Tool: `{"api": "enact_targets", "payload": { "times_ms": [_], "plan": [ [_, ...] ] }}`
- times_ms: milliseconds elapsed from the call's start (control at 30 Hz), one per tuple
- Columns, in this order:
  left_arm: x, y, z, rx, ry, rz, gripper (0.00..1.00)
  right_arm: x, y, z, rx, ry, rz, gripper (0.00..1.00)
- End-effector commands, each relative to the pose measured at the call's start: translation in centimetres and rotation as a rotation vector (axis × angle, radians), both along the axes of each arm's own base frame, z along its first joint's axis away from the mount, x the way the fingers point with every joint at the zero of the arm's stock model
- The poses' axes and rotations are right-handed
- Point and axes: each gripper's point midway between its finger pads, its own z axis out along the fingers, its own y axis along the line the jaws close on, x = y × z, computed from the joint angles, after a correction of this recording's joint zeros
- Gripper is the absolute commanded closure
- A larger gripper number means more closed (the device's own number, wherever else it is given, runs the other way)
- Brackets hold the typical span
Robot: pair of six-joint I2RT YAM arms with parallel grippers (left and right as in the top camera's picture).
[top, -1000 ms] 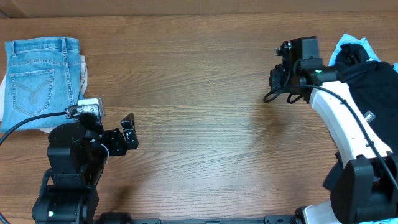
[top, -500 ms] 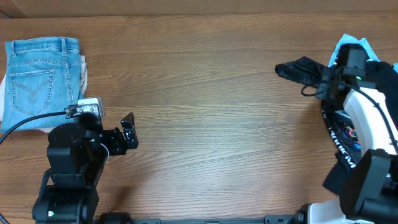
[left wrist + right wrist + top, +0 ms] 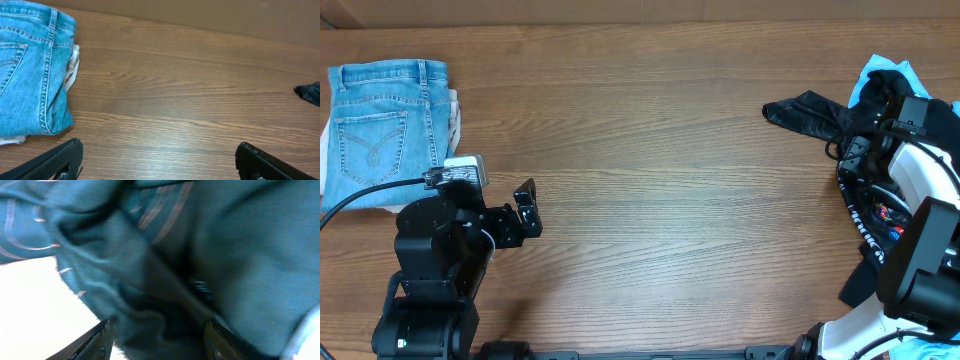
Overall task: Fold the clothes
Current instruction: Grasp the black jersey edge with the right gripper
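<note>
Wooden bench [image 3: 650, 150] carries folded jeans [image 3: 385, 110] at its far left corner; we see the jersey [image 3: 865, 218] crumpled at the right edge, the right gripper [image 3: 159, 337] buried in its cloth; whether it grips, we cannot tell; the left gripper [image 3: 157, 152] hangs released, holding nothing. We judge laying-out is in hand; next, the jersey needs dragging to mid-bench and flattening.

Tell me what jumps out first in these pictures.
First, the crumpled black jersey at the right edge of the table, with the right gripper down in its cloth. Next, the folded jeans in the far left corner, near the left gripper, which hangs open and empty.
</note>
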Motion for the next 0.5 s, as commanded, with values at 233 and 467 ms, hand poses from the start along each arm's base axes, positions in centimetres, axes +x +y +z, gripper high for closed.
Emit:
{"api": "enact_targets", "payload": {
  "times_ms": [233,467],
  "plan": [
    [0.1,-0.1,1.3,-0.003,-0.033,0.002,0.00,0.1,1.1,-1.5,0.053,0.003,0.036,0.37],
    [0.1,-0.1,1.3,-0.004,-0.031,0.000,0.00,-0.5,1.3,-2.3,0.058,0.015,0.035,0.87]
  ]
}}
